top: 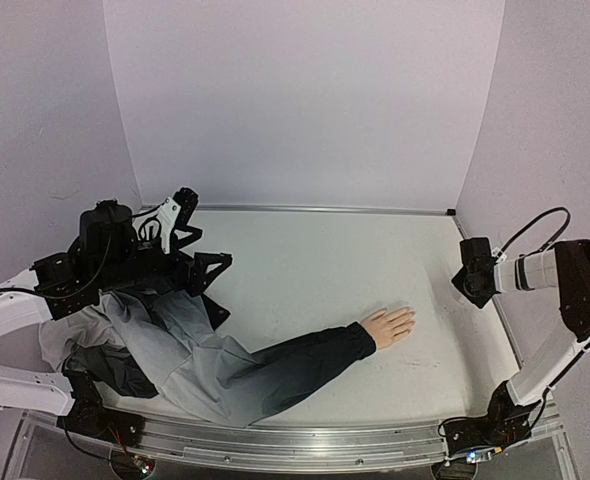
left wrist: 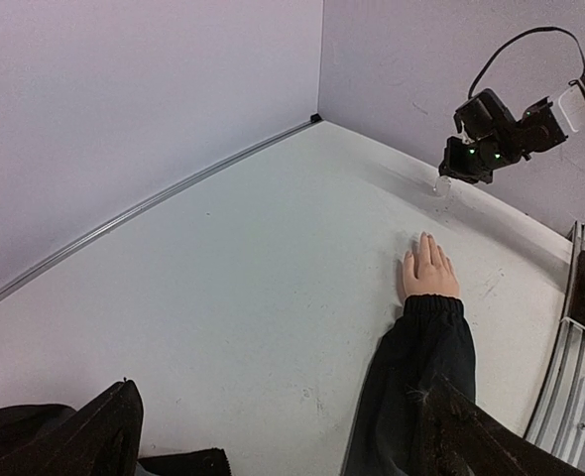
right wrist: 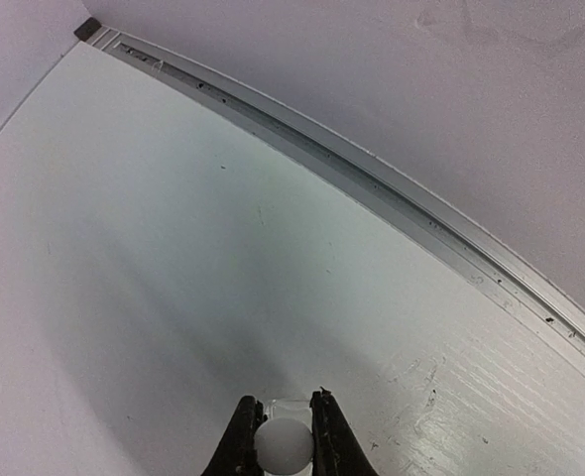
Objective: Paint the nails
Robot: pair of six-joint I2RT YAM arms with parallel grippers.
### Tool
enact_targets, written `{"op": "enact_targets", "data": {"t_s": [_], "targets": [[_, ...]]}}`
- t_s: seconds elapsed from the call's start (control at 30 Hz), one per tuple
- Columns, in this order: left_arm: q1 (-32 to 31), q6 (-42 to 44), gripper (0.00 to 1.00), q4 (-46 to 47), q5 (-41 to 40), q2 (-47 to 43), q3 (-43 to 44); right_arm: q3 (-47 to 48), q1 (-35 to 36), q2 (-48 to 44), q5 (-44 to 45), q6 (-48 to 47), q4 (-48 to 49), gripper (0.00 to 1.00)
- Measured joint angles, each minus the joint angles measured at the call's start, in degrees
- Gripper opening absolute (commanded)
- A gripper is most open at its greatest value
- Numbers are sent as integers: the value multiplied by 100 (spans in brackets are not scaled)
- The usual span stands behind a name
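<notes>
The mannequin hand is a pale peach, and its nails are too small for me to tell from the skin tone. The sleeve at its wrist is plain black, next to a grey garment with darker folds. The table is white, flecked here and there with small dark scuffs. The walls are a pale lilac, with a silver strip along their foot. The left gripper is black beside a white piece. The right gripper is black too, showing green lights. The small bottle in its fingers has a white top over a clear body.
</notes>
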Motion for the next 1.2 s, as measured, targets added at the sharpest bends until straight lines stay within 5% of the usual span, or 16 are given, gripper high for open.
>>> {"op": "enact_targets", "data": {"t_s": [0.23, 0.37, 0.87, 1.2], "targets": [[0, -42, 99, 2, -297, -61, -11, 0, 0, -44, -48, -138, -120, 76], [83, -223, 99, -7, -916, -214, -81, -11, 0, -579, -177, -490, -238, 97], [330, -42, 99, -39, -2546, -2173, -136, -109, 7, -5600, -3032, -2824, -748, 98], [330, 894, 100, -114, -3436, -2575, 859, 1755, 7, -6223, -2844, -3414, -2170, 98]]}}
